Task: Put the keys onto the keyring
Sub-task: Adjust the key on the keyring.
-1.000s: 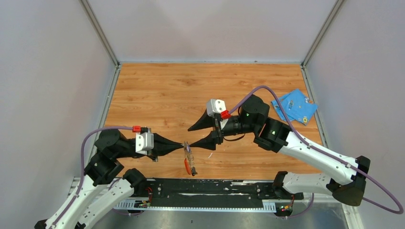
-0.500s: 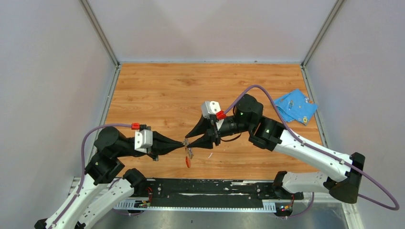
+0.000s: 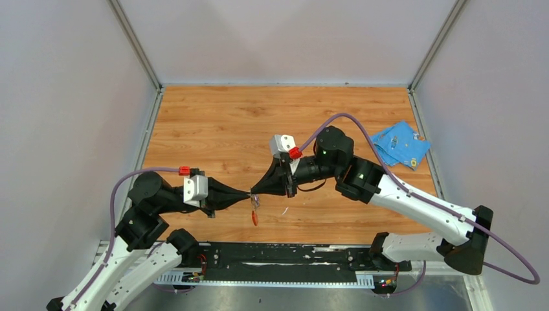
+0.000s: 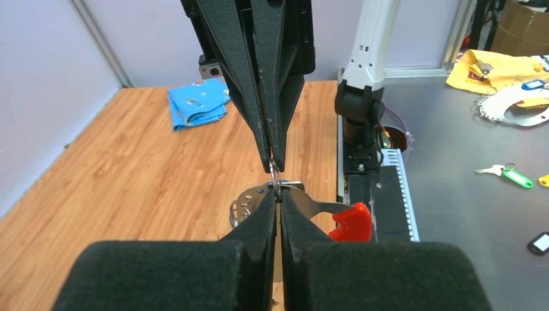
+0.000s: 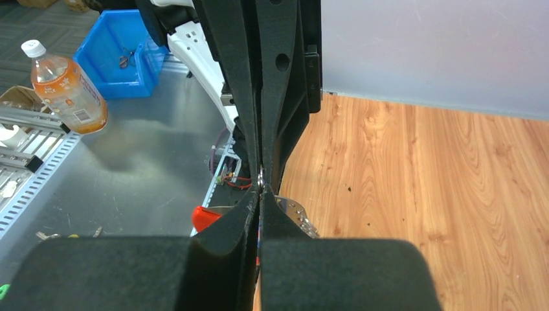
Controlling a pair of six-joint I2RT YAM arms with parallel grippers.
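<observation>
Keyring (image 3: 255, 212) hangs over the near middle of the table (image 3: 213, 123), held up where the two arms meet tip to tip. Its small ring (image 4: 276, 183) sits at the top, right at the fingertips. Below the ring, the silvery plate and the red end dangle; in the top view the red end is lowest and nearest.

The left gripper (image 3: 248, 195) reaches in from the left, pointing right. Its jaws are pressed together with no gap to speak of, and the ring is pinched at their very tip. The right gripper (image 3: 254, 192) comes from the right, pointing left and a little near. Its jaws are likewise closed to a sliver, nipping the same ring from the other side. In both wrist views the two pairs of fingers stand tip to tip, touching or all but touching, with the ring between them.

A blue cloth (image 3: 400, 145) lies crumpled at the far right edge of the table, well apart from the grippers. Two small bits (image 3: 393, 138) lie on it, too small to tell what they are.
</observation>
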